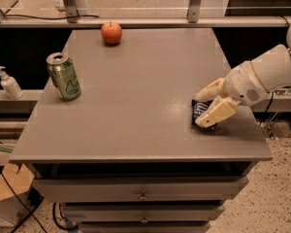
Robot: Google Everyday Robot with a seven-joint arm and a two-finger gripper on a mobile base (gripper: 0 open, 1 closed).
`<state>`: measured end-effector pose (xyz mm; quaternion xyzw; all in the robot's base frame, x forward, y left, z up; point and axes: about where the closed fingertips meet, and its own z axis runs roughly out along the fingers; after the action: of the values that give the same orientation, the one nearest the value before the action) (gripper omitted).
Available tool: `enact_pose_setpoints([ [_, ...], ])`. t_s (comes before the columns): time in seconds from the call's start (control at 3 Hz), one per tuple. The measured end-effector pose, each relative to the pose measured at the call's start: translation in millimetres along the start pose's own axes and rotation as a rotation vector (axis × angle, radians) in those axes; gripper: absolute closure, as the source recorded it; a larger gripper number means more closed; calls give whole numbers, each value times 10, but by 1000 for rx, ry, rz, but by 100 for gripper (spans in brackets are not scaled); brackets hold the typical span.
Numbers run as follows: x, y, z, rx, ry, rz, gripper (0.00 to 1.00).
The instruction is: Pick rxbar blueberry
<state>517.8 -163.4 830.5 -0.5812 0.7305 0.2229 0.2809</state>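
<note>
The rxbar blueberry (199,108), a small flat dark navy bar with pale text, lies on the grey table (136,106) near its right front corner. My gripper (200,110) reaches in from the right and sits on the bar. One pale finger (209,90) lies along the bar's far side. The other finger (216,112) lies over its near side and hides much of its face. The fingers are closed in on the bar, which still rests on the tabletop.
A green can (64,76) stands at the table's left side. A red apple (111,32) sits at the far edge. A white pump bottle (8,83) stands on a lower shelf to the left. Drawers (143,194) sit below the tabletop.
</note>
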Motion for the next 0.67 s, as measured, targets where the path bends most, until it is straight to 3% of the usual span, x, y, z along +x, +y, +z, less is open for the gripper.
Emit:
enact_pose_setpoints([
  [0.33,-118,-64,-123,15,-31,-23,100],
  [0.67,-327,-187,-421,55,-57,-70,100],
])
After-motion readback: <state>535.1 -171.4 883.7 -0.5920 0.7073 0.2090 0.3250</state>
